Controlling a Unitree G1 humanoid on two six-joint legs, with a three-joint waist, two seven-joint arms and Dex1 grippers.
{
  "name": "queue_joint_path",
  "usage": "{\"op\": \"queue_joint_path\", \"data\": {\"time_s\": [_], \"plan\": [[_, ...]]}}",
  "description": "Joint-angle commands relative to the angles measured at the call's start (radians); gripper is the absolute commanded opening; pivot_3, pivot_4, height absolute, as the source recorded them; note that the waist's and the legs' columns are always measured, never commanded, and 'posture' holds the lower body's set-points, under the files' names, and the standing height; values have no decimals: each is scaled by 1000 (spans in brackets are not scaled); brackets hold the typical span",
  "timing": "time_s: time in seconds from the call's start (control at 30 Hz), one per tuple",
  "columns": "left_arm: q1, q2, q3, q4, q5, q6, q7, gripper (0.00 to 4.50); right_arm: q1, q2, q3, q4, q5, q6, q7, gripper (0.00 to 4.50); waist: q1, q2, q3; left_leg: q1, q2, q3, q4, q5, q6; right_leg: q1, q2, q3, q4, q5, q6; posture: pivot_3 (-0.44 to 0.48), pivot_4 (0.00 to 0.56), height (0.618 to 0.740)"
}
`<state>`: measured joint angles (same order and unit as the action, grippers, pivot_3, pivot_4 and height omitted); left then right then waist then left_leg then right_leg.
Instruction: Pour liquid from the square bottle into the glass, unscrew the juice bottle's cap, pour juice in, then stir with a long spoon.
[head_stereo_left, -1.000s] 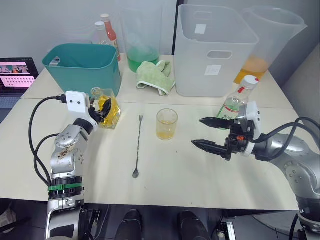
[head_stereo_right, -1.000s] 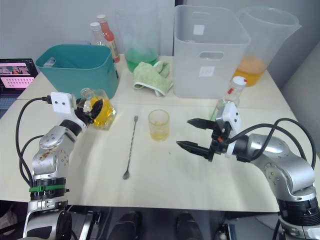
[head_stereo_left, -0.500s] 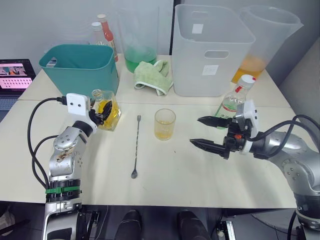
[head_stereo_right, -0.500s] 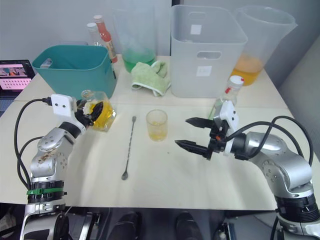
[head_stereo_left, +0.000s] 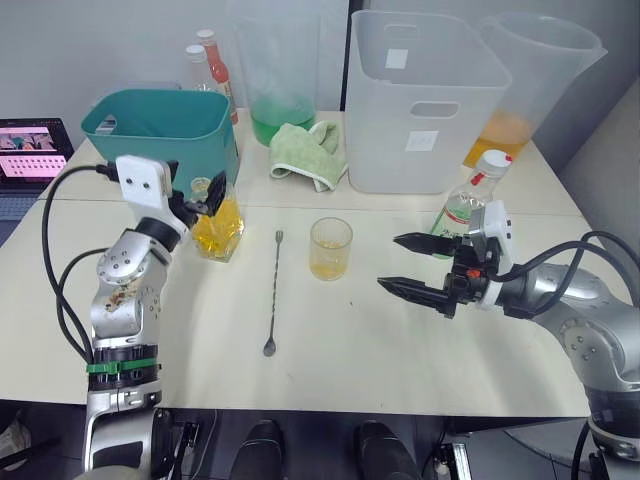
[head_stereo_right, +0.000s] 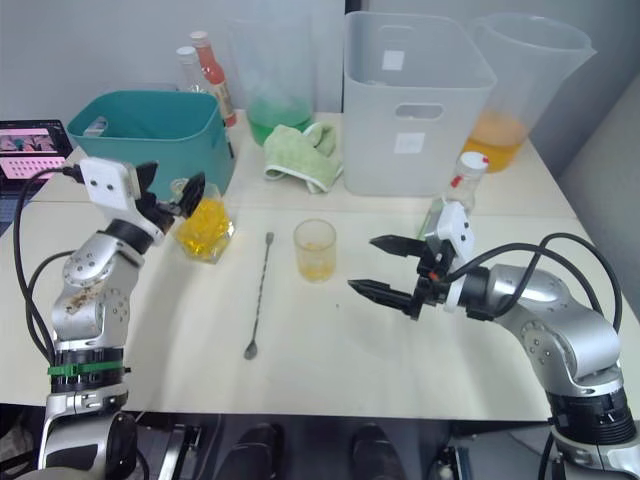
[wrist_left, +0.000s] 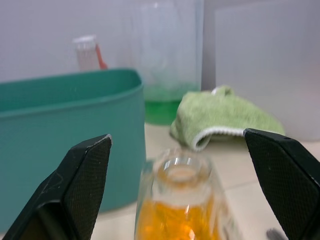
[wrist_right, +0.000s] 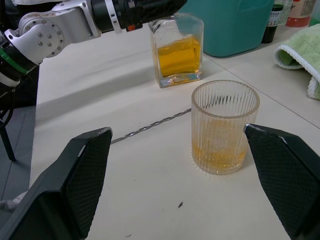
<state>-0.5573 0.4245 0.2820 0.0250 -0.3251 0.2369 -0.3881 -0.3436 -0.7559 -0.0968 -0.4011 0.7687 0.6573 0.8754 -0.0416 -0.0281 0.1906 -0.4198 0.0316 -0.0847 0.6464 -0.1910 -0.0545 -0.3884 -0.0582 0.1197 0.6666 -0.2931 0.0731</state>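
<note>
Standing upright at table's (head_stereo_left: 330, 330) left, square bottle (head_stereo_left: 217, 225); left gripper (head_stereo_left: 203, 197) spread above its neck. Glass (head_stereo_left: 331, 248) centre. Right gripper (head_stereo_left: 408, 266) spread; juice bottle (head_stereo_left: 470, 201) partly hidden behind.

Left wrist: bottle body cut off.

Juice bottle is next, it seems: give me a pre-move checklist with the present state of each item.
1. Square bottle set down upright on the table: ok.
2. Left tool open and off the square bottle: ok.
3. Glass upright with yellow liquid in it: ok.
4. Right tool open, nothing held: ok.
5. Juice bottle upright, white cap on, standing behind the right tool: ok.
6. Long spoon lying flat between square bottle and glass, touching neither: ok.
</note>
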Motion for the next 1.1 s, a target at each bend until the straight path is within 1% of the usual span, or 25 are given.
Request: {"op": "queue_joint_path", "data": {"time_s": [0.03, 0.13, 0.23, 0.33, 0.4, 0.47, 0.53, 0.63, 0.67, 0.73, 0.77, 0.87, 0.9, 1.0, 1.1], "plan": [[-104, 42, 34, -98, -106, 5, -66, 4475, -30, 1, -21, -15, 6, -7, 4, 4500, 0, 0, 0, 0, 0, 0, 0, 0, 0, 0, 0, 0, 0, 0, 0, 0, 150, 740], [-163, 133, 32, -101, -196, 81, -206, 4475, -40, -5, -24, -5, 3, -8, 12, 4500, -4, 0, 0, 0, 0, 0, 0, 0, 0, 0, 0, 0, 0, 0, 0, 0, 150, 740], [-171, 274, 14, -110, -293, 208, -390, 4475, -46, -21, -36, 14, 3, -12, 39, 4500, -14, 0, 0, 2, 0, 1, -2, 0, 0, 0, 0, 0, 0, 0, 0, 0, 150, 740], [-129, 398, -14, -162, -351, 283, -557, 4475, -43, -43, -57, 38, 1, -20, 67, 4500, -21, 0, 0, 3, 1, 1, -3, 0, 0, 0, 1, 0, 0, 0, 0, 0, 150, 740], [-102, 449, -3, -185, -408, 335, -626, 4475, -35, -59, -72, 51, 0, -26, 86, 4500, -23, 0, 0, 2, 1, 1, -3, 0, 0, 0, 1, 1, -1, 0, 0, 0, 150, 740], [-36, 487, 18, -214, -433, 333, -705, 4475, -19, -73, -90, 64, 1, -27, 102, 4500, -23, 1, 0, 2, 1, 1, -3, 0, 0, 0, 1, 0, -1, 0, 0, 0, 150, 740], [24, 504, 38, -244, -448, 313, -761, 4475, -6, -81, -102, 76, -6, -35, 112, 4500, -23, 1, 0, 3, 2, 2, -3, 0, 0, 0, 1, 1, -1, 0, 0, 0, 150, 740], [99, 503, 75, -252, -473, 327, -774, 4475, 16, -89, -124, 96, -17, -50, 123, 4500, -21, 0, 0, 3, 2, 2, -3, 0, 0, 0, 1, 1, -1, 0, 0, 0, 150, 740], [149, 509, 78, -249, -443, 304, -787, 4475, 34, -94, -141, 106, -21, -59, 130, 4500, -21, 0, 0, 2, 2, 2, -3, 0, 0, 0, 1, 1, -1, 0, 0, 0, 150, 740], [241, 493, 111, -247, -449, 301, -798, 4475, 99, -114, -192, 135, -43, -94, 159, 4500, -20, 1, 0, 3, 2, 2, -3, 0, 0, 0, 1, 1, -2, 0, 0, 0, 150, 740], [269, 484, 114, -243, -429, 271, -798, 4475, 129, -118, -219, 146, -44, -97, 159, 4500, -19, 1, 0, 3, 2, 3, -4, 0, 0, 0, 1, 1, -2, 0, 0, 0, 150, 740], [313, 462, 107, -221, -367, 183, -787, 4475, 208, -123, -269, 140, -49, -110, 165, 4500, -7, 1, 0, 3, 2, 3, -4, 0, 0, 0, 1, 1, -3, 0, 0, 0, 150, 740], [332, 456, 110, -217, -364, 171, -794, 4475, 238, -118, -289, 131, -51, -118, 159, 4500, -5, 1, 0, 3, 2, 3, -4, 0, 0, 0, 1, 1, -3, 0, 0, 0, 150, 740], [381, 441, 114, -207, -346, 121, -814, 4475, 331, -92, -356, 109, -62, -145, 133, 4500, -3, 1, 0, 4, 2, 3, -4, 0, 1, 1, 1, 2, -2, 0, -1, 0, 150, 740], [400, 424, 101, -175, -313, 52, -832, 4475, 426, -56, -427, 77, -64, -170, 106, 4500, 0, 1, 0, 4, 2, 3, -4, 0, 1, 1, 1, 2, -3, 0, 0, 0, 150, 740]]}}
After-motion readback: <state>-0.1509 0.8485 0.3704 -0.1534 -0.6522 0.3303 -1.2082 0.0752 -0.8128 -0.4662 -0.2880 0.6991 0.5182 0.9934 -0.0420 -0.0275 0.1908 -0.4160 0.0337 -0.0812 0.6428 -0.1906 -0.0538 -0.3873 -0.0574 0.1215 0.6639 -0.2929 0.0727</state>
